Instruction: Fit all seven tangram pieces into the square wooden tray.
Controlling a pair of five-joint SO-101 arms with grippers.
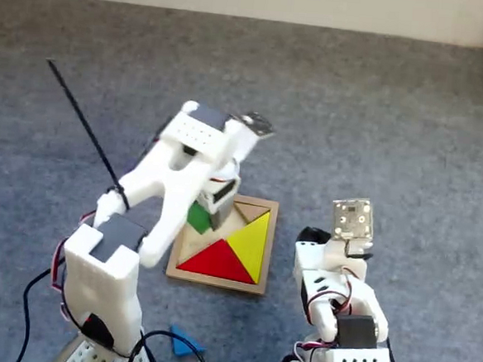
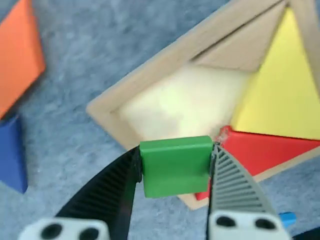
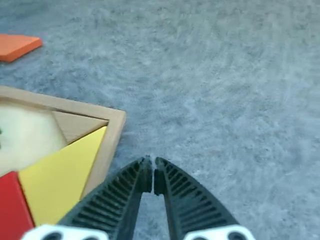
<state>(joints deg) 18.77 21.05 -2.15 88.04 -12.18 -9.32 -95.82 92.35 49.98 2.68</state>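
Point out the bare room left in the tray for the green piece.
Free: the pale tray floor between the tray rim, tan triangle, yellow triangle and red triangle. The left end effector holds the green piece at its edge. The yellow-red side is crowded.

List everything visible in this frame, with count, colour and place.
tray: one, wooden, on the carpet between the arms
yellow triangle: one, yellow, in tray
red triangle: one, red, in tray, touching yellow
small triangle: one, wood-coloured, tray corner
green piece: one, green, held at tray's edge
orange piece: one, orange, on carpet
blue pieces: two, blue, one beside orange, one near left arm's base
carpet: grey
left hand: shut on green piece
right hand: shut, empty, beside tray
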